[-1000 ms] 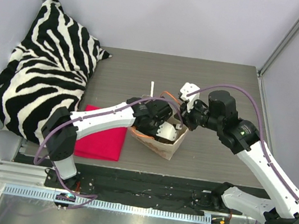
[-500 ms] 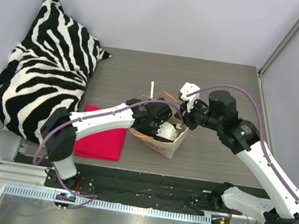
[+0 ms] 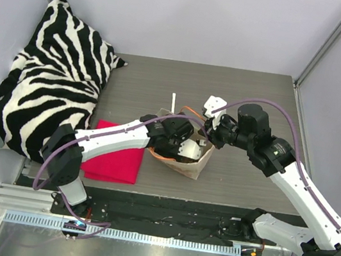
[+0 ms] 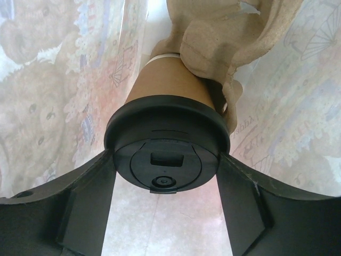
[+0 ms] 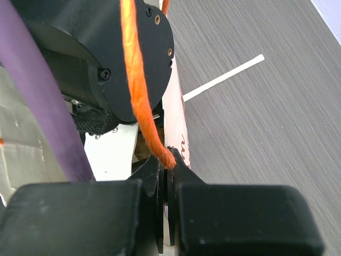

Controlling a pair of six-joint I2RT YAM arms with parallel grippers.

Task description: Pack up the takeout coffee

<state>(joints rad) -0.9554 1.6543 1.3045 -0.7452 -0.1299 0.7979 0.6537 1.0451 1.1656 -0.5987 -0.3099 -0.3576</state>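
— Two things: where is the takeout coffee, and what have your left fingers got?
— It's inside the kraft bag, which stands on the bench. On my left wrist camera the cup points away from the lens, with its black lid toward me. One finger is at each side of that lid, but they are opening, not pinching the cup. Its far end sits against the tan pulp carrier.
— And the right side?
— My right fingers are pressed together at the bag's top edge, where the orange handle meets the paper. I think they nip the rim itself, but the view is too close to be sure.
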